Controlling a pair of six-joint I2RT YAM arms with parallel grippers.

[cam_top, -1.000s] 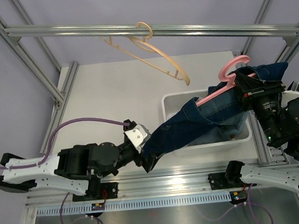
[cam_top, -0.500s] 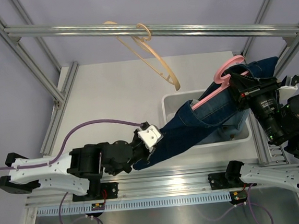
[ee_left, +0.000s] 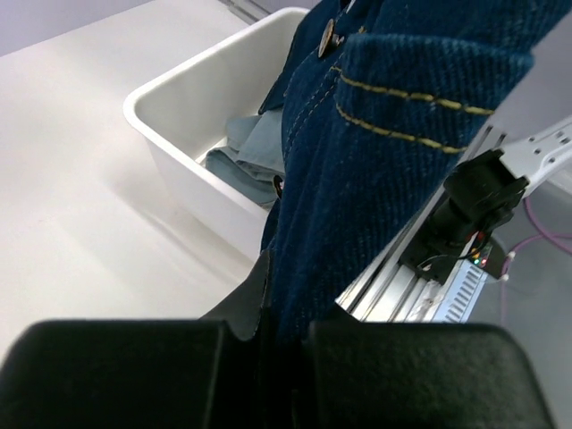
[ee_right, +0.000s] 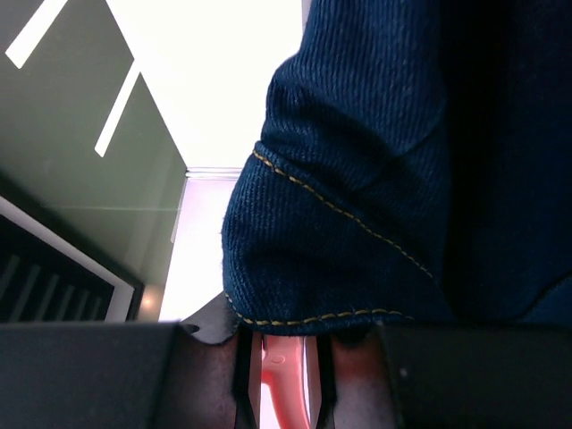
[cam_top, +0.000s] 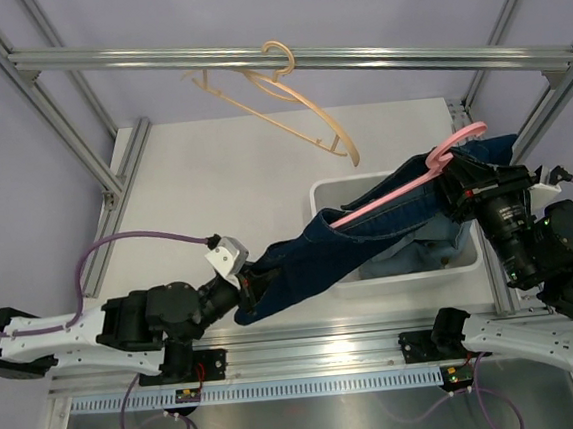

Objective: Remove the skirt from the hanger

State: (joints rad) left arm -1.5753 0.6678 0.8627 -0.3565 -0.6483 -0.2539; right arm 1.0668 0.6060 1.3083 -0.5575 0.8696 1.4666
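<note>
A dark blue denim skirt with yellow stitching stretches in the air from the pink hanger down and left. My left gripper is shut on the skirt's lower end; in the left wrist view the denim runs up from between the black fingers. My right gripper is shut on the pink hanger near its hook. The right wrist view shows the hanger pinched between the jaws, with a fold of the skirt draped over it.
A white bin holding light blue garments sits under the skirt. An empty beige hanger hangs from the overhead aluminium rail. Frame posts stand at both sides, and a metal rail runs along the near edge.
The left gripper closed on the skirt. The pink hanger tipped flatter, with more of its bar bare. The beige hanger swings.
</note>
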